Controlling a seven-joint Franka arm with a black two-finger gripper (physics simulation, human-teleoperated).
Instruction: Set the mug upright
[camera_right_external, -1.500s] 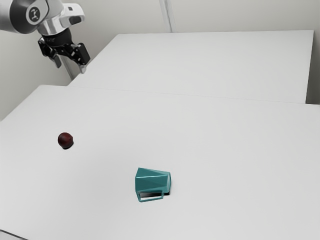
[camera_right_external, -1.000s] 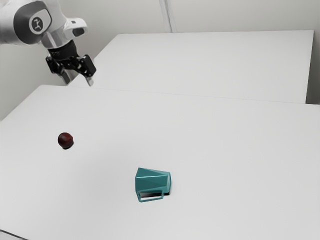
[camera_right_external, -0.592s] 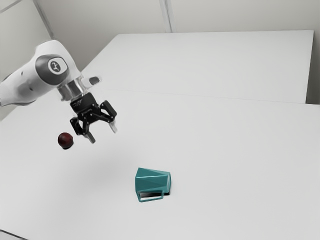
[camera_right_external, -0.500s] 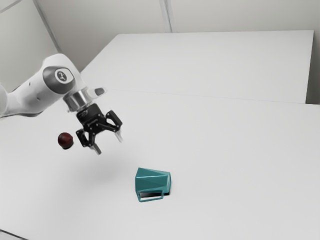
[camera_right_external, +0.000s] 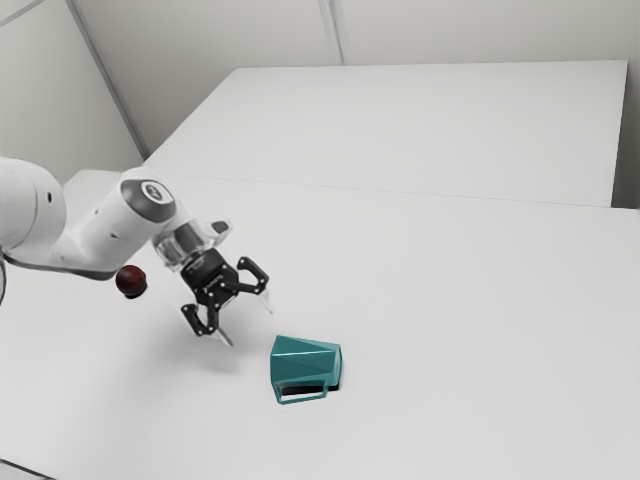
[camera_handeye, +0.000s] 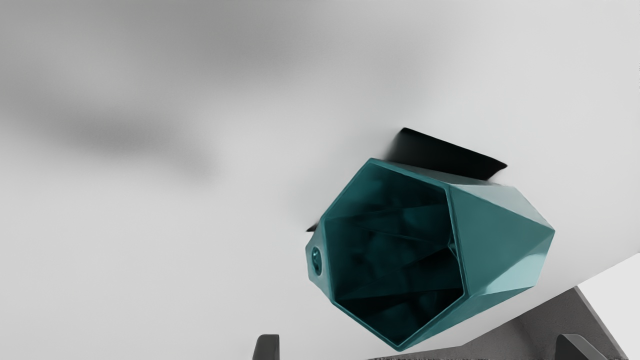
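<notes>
Spreading two fingers (camera_handeye: 268, 348), one gripper (camera_right_external: 250, 328) faces one toppled mug (camera_right_external: 306, 362), one ball (camera_right_external: 130, 280) apart.

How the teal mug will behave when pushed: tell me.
The mug looks stiff, with flat facets. Lying on its side, it probably won't roll freely, as those facets and the handle should check it. Its thin rim and hollow inside suggest lightness.

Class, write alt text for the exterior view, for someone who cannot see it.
A teal mug lies on its side on a white table, its mouth toward the open gripper of a white robot arm reaching from the exterior view's left. A dark red ball rests nearer that left edge.
</notes>
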